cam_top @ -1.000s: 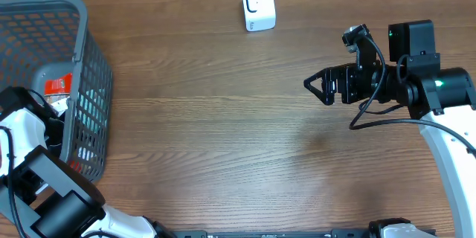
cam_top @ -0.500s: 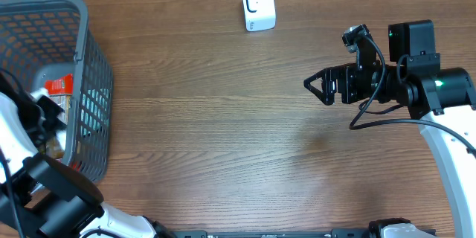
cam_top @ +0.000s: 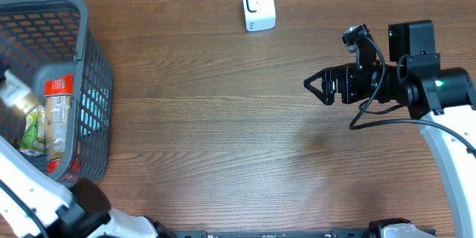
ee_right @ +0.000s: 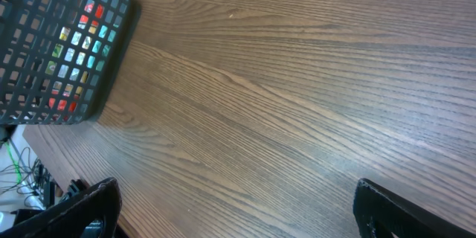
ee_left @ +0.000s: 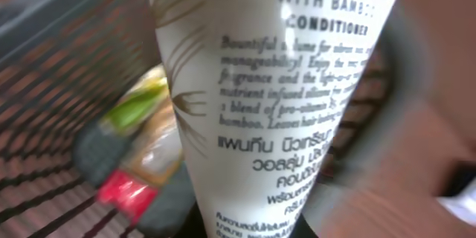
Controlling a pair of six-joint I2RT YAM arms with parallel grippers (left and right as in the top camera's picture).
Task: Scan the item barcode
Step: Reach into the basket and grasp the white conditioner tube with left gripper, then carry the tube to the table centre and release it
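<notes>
one tube (ee_left: 275, 104) of conditioner is the item: white soft plastic with print down its face. the left gripper (ee_left: 245, 223) is clamped tight on it, holding it above the basket (cam_top: 82, 15) at the left of the table (cam_top: 223, 141). it looks light and squashy, probably slick where glossy, so a hold on a firm end should serve better than one across the round belly, which would dent and could let it slide or swing. the right gripper (cam_top: 316, 85) hangs spread wide and empty over the right side, well apart from the scanner (cam_top: 258, 5) at the far edge. no barcode shows on the face toward the wrist camera, only text; it may sit on the back. the left fingers are lost under the tube, the overhead view gives only a pale blur at the basket's left side, and the packs (cam_top: 53, 115) inside are too smeared to name.
</notes>
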